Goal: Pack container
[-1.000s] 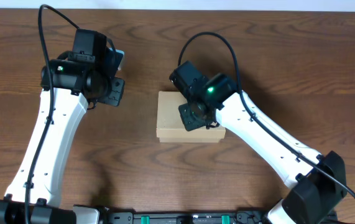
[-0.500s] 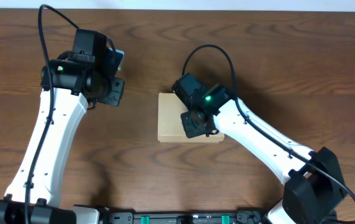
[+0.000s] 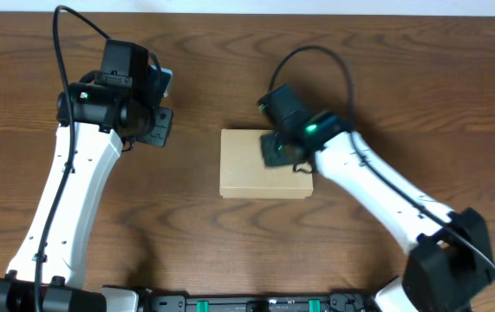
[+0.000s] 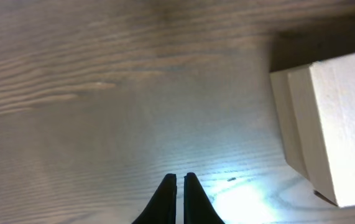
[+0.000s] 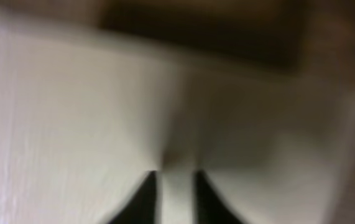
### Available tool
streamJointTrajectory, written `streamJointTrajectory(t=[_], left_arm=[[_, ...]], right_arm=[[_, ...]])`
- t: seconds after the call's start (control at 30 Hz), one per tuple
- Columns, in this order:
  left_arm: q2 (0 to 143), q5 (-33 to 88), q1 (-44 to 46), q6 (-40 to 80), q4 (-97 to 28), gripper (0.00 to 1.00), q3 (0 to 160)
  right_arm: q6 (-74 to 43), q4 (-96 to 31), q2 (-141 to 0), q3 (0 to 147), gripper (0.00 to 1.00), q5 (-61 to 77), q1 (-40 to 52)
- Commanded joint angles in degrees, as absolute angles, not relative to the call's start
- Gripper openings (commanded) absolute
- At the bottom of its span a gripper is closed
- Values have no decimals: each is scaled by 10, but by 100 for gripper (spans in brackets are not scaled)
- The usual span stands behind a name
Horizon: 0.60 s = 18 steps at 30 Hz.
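Though plain, closed tan container (image 3: 245,166) beneath right pincer (image 3: 275,149).

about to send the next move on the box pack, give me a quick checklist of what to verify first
1. Lid of the container down flat: ok, the top looks closed from overhead.
2. The right gripper over the container: ok, above its right part.
3. The right fingers touching the lid: cannot tell, the wrist view is blurred.
4. Right fingers holding nothing: ok, narrow gap, only cardboard shows in it.
5. The left gripper away from the container: ok, shut over the table.
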<state>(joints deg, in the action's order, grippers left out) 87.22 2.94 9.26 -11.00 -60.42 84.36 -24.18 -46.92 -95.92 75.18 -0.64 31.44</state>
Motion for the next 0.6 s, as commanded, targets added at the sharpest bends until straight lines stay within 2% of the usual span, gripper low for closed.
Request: streamJointTrajectory(t=[0.0,0.03,0.07,0.1,0.13,0.2,0.37,0.57], left_arm=[[867,5,69,-116,-592,14,839],[867,3,57,-116,-582,25,839],[867,2,49,-115,-577,31,839],[867,0,34,-110,-566,38,839],[867,0,21,-99,-554,58,839],[867,0,-6,-84,-540,68,839],[864,10,-52,-76,-535,71,836],[798,35,-47,-76,-495,71,762]], right_arm=[[-200,-443,-911,765,53,-15,241],[-182,-429,-905,765,62,-15,213],[-163,-421,-902,765,72,-15,193],[-139,-411,-899,765,99,-15,166],[-126,-404,-899,765,99,-15,147],[-96,-396,-899,765,99,-19,103],[-67,-396,-894,763,99,-58,31],[-65,-402,-838,717,98,-56,-1]])
